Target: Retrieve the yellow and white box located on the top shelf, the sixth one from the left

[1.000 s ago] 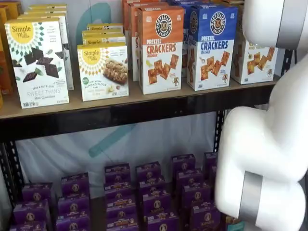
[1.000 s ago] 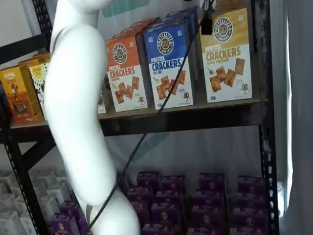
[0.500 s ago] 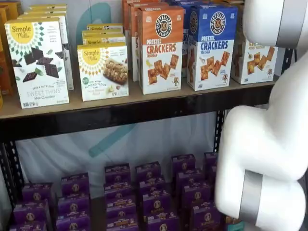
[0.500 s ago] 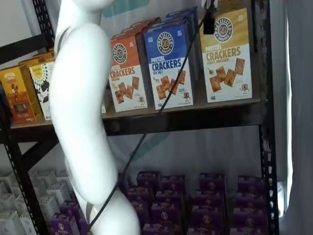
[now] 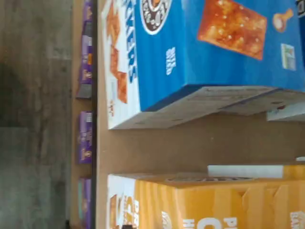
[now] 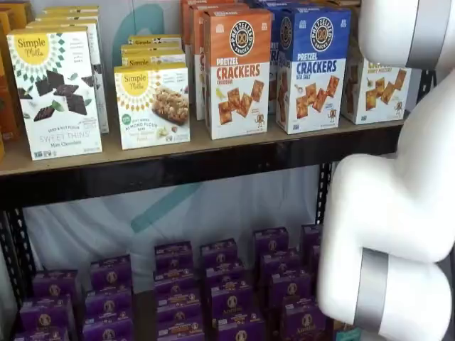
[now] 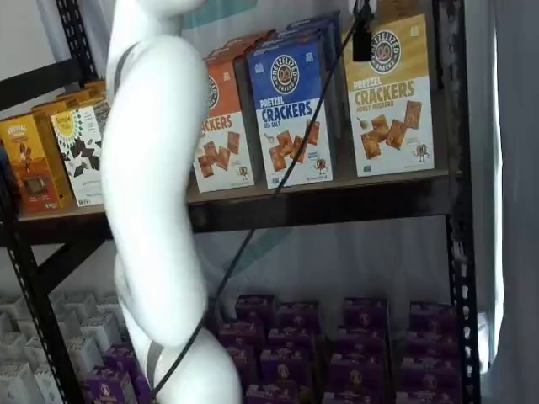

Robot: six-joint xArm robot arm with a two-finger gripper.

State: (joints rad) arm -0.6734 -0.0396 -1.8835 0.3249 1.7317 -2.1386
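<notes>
Yellow and white box upright at the top shelf's right end, blue carton just beside it, gripper at its top corner, jaws spread wide, holding nothing.

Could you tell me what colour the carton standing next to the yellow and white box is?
Blue, with a white lower part; the blue carton shows best in a shelf view.

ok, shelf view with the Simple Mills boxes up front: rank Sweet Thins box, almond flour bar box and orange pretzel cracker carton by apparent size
1. Sweet Thins box: looks largest.
2. Orange pretzel cracker carton: next.
3. Almond flour bar box: clearly smallest.
</notes>
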